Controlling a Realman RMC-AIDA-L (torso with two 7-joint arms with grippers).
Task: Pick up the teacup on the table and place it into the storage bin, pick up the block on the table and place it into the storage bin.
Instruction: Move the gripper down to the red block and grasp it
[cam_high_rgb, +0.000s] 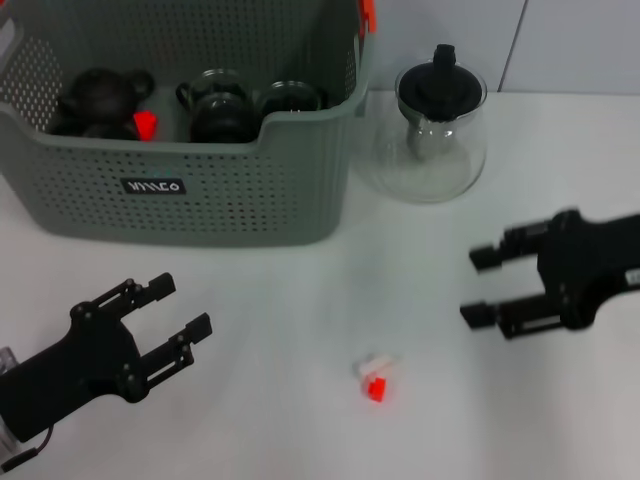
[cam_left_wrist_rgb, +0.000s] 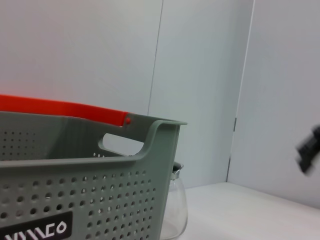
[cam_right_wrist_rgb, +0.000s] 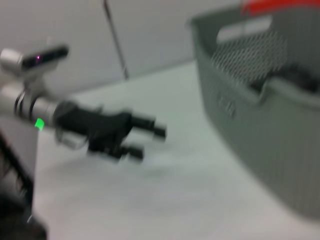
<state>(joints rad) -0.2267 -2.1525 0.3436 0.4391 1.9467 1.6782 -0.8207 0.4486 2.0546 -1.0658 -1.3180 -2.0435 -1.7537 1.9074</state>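
On table (cam_high_rgb: 300, 420), block (cam_high_rgb: 375, 379) lies w/ long axis diagonal.

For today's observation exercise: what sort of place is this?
Probably a robot test bench or lab: a bare white table against plain wall panels, a bin of tea ware, and two open grippers, left and right.

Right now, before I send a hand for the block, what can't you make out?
- Storage bin contents: the front wall partly hides the dark teaware, head view.
- Block: too small to tell its shape.
- Glass teapot: mostly hidden behind the bin, left wrist view.
- Left hand and right hand: both open, empty.
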